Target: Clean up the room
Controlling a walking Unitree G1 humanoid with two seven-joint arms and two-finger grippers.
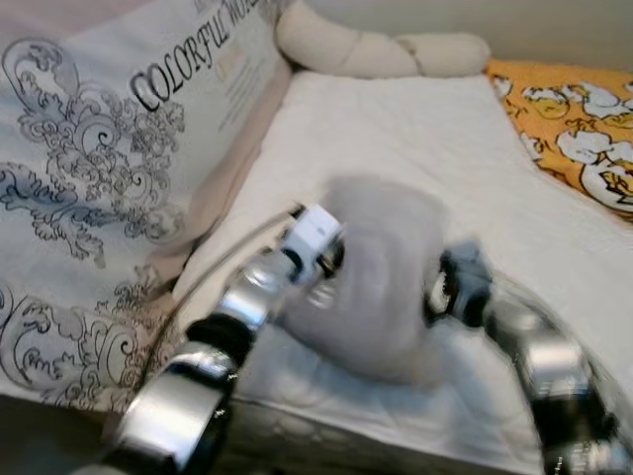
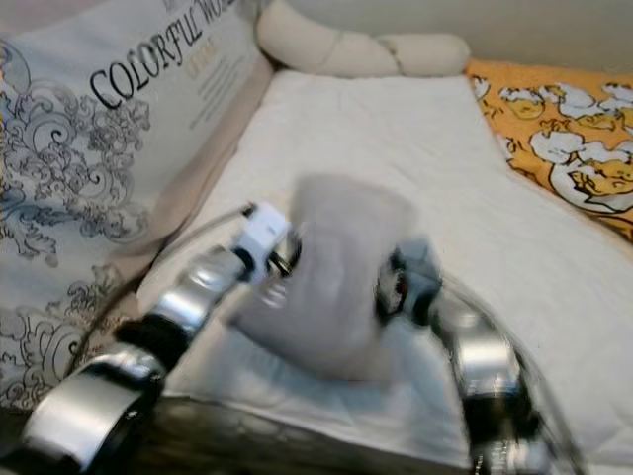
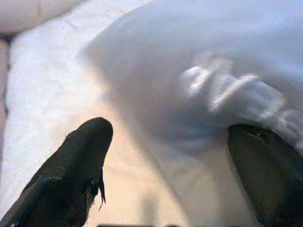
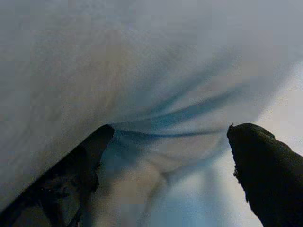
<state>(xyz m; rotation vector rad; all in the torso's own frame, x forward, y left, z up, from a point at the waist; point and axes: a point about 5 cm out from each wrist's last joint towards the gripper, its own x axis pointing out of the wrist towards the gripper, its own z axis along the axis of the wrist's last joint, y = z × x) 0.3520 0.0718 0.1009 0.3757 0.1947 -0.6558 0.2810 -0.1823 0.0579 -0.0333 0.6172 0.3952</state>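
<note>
- A pale grey pillow [image 1: 381,277] sits between the robot's two arms, over the near part of a white quilted mattress [image 1: 415,129]; it looks blurred.
- The left gripper [image 3: 173,156] is at the pillow's left side; its wrist view shows two black fingers [image 3: 75,170] spread wide, with grey fabric between and beyond them.
- The right gripper [image 4: 165,170] is at the pillow's right side, its fingers [image 4: 270,175] likewise set well apart, the grey cloth bulging close above and creased between them. I cannot tell whether either pair is truly pinching the fabric.
- Along the left of the mattress leans a large cream cushion [image 1: 89,168] printed with grey scrollwork and the word "COLORFUL".
- At the head of the bed lies a cream bolster-like plush [image 1: 366,49], twisted in lumps.
- On the right lies an orange cloth [image 1: 579,124] with white duck figures.
</note>
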